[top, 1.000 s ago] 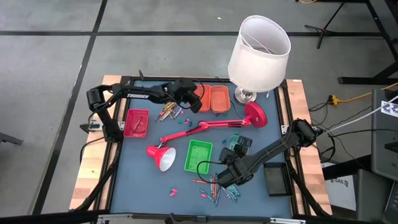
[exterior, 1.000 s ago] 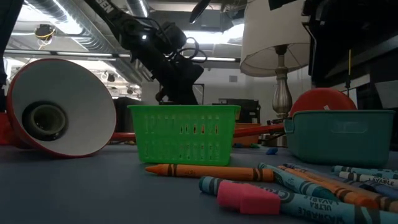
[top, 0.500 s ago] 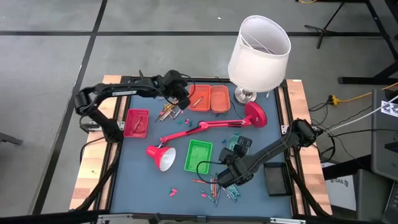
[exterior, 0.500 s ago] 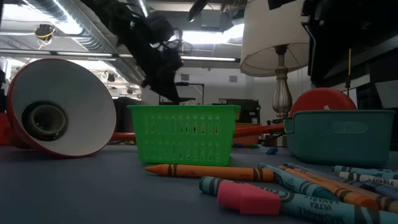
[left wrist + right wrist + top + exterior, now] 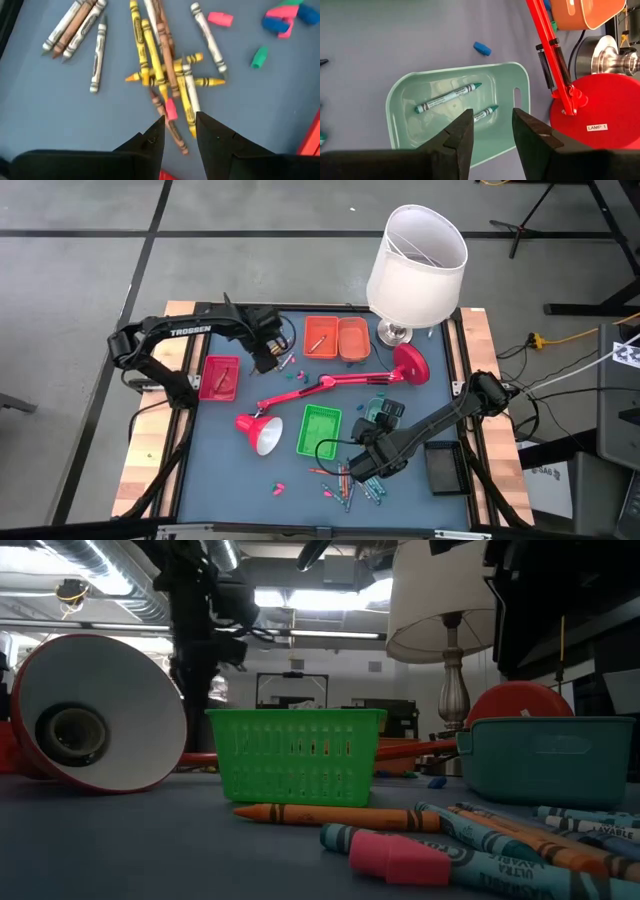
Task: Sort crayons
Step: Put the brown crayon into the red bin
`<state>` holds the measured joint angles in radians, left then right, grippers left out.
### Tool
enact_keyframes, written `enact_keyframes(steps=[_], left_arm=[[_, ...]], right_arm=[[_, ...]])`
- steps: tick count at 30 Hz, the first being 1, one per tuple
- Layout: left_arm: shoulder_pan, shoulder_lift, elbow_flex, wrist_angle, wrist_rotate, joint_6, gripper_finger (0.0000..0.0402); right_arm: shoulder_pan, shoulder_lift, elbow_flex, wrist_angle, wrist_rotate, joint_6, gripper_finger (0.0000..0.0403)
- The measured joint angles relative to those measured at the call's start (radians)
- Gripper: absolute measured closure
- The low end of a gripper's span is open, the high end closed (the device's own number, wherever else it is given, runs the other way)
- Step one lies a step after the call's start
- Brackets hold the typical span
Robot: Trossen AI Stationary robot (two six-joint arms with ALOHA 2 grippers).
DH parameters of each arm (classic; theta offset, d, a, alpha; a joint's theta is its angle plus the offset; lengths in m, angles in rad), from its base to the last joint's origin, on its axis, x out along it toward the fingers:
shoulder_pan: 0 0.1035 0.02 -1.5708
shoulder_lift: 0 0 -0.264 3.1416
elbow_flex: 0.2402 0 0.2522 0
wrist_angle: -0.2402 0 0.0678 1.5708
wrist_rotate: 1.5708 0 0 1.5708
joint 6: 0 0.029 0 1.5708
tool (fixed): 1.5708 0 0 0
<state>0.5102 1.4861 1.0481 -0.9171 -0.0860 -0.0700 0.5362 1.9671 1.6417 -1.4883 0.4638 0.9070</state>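
Observation:
A heap of yellow, brown and white crayons (image 5: 165, 75) lies on the blue table at the far left, beside the red tray (image 5: 220, 377). My left gripper (image 5: 179, 127) hovers over the heap (image 5: 276, 362), open and empty, its fingers on either side of a brown crayon without touching it. My right gripper (image 5: 492, 125) is open and empty above the teal tray (image 5: 405, 120), which holds two teal crayons (image 5: 447, 97). In the high view this gripper (image 5: 388, 413) covers part of that tray. Another heap of crayons (image 5: 347, 486) lies near the front edge.
A red desk lamp lies across the middle: base (image 5: 411, 364), arm (image 5: 320, 385), shade (image 5: 258, 432). A white-shaded lamp (image 5: 415, 265) stands at the far right. Two orange trays (image 5: 336, 338), a green basket (image 5: 320, 430) and a black tray (image 5: 442, 467) stand around; small erasers (image 5: 220, 19) are scattered.
My left gripper has gone from over the orange trays toward the table's left edge and a little toward the near edge, ending above the heap of yellow and brown crayons. My right arm has kept still.

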Motion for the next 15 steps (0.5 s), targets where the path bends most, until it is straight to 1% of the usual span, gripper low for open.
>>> enact_keyframes(steps=[3,8,15], left_arm=[[0.000,0.000,0.000,-0.034,-0.001,-0.003,0.0313],[0.000,0.000,-0.021,-0.036,0.000,-0.009,0.0317],[0.000,0.000,-0.143,0.011,0.002,-0.032,0.0317]], right_arm=[[0.000,0.000,0.000,0.001,0.000,0.000,0.0269],[0.000,0.000,0.000,0.002,0.000,0.000,0.0269],[0.000,0.000,0.000,0.002,0.000,0.000,0.0269]])
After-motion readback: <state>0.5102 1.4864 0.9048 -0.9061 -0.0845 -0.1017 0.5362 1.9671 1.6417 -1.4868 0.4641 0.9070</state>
